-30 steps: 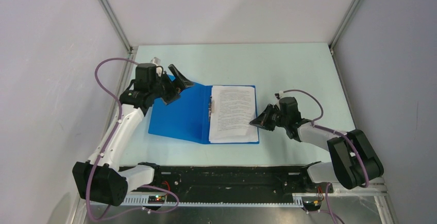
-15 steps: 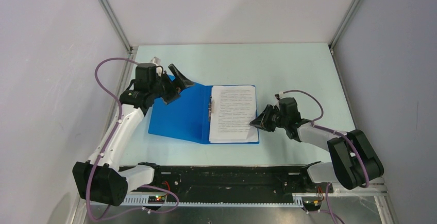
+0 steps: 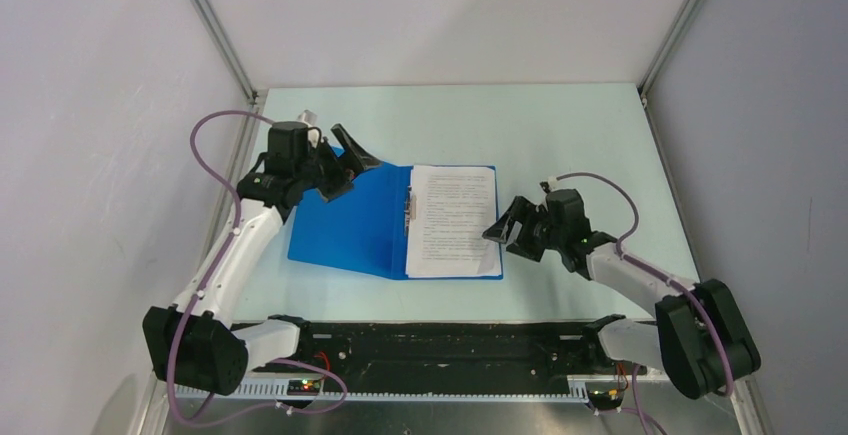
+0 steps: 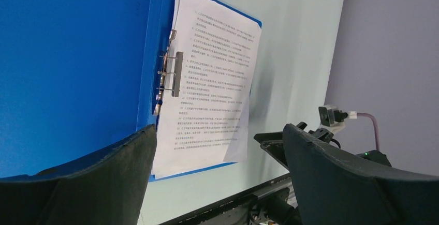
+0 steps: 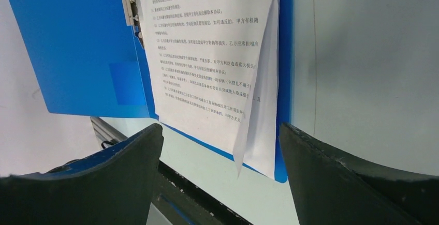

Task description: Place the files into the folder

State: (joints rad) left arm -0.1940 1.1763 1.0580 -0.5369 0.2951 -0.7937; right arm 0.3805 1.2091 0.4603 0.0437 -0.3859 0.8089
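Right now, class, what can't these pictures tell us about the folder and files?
- Sheet count: files overlap, every view.
- Clip gripping paper? Too small overhead, unclear from left wrist.
- Folder far-left corner: left hand covers it, overhead.
- Folder's far end: cut off, right wrist.

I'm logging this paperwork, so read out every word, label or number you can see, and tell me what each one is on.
"甲方有权随", apparently: on the white printed paper sheets lying in the open blue plastic folder, right wrist view.
Other Chinese lines on those sheets: too small or blurred to read.
The metal clip at the spine: no text visible.
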